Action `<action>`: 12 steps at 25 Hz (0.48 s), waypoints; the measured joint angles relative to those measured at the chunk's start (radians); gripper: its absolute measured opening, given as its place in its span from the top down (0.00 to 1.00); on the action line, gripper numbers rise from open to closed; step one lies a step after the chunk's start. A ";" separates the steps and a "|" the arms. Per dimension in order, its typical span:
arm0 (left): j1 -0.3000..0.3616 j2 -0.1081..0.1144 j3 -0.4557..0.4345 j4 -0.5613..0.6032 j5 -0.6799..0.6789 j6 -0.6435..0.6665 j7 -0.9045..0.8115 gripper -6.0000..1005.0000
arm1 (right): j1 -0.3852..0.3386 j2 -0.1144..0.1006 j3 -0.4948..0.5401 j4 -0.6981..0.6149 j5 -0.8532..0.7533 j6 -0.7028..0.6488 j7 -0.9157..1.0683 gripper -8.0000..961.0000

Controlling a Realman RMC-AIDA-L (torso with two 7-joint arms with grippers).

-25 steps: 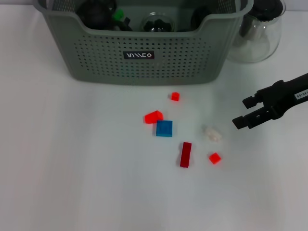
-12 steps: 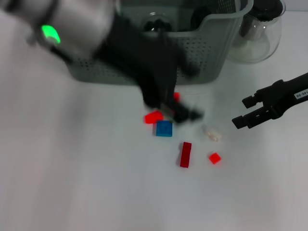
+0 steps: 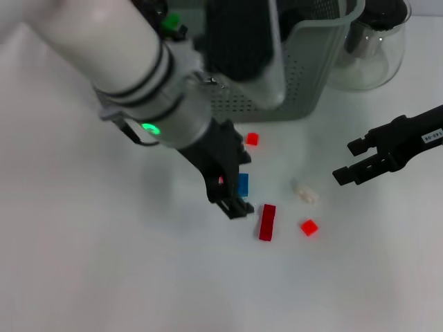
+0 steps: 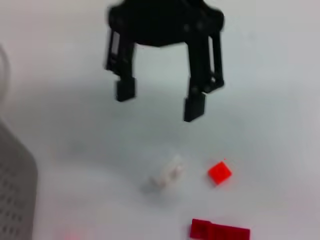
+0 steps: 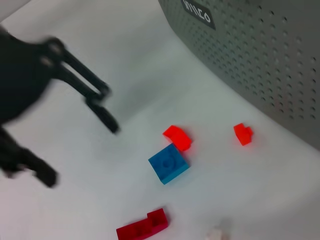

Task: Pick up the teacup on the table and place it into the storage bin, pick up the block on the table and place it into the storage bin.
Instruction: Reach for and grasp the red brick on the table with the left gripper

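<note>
Blue block (image 3: 241,184) beside seemingly open left gripper (image 3: 230,194)

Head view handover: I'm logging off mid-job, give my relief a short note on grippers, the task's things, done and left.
Left gripper: open, low over the blocks, beside the blue block and the dark red brick.
Right gripper: open, hanging at the table's right side, holding nothing.
Storage bin: at the back, dark items inside; whether the teacup is among them cannot be told.
No teacup visible on the table.
Left: blocks all on the table, including small red cube, tiny red block, clear piece.
</note>
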 joint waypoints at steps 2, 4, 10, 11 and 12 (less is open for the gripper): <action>-0.022 -0.001 0.067 -0.058 0.007 -0.041 -0.003 0.22 | -0.001 0.000 0.000 0.000 0.000 0.001 0.002 0.05; -0.033 -0.001 0.113 -0.083 0.008 -0.059 -0.004 0.22 | -0.003 0.000 0.000 0.000 0.000 0.001 0.004 0.05; -0.070 -0.004 0.256 -0.118 0.023 -0.116 -0.065 0.21 | -0.006 0.000 0.000 0.000 0.000 0.004 0.002 0.05; -0.083 -0.004 0.272 -0.136 0.022 -0.136 -0.081 0.21 | -0.007 0.000 0.000 0.000 0.000 0.004 0.001 0.05; -0.093 -0.004 0.282 -0.150 0.022 -0.151 -0.092 0.21 | -0.007 0.000 0.000 0.000 0.000 0.006 0.000 0.05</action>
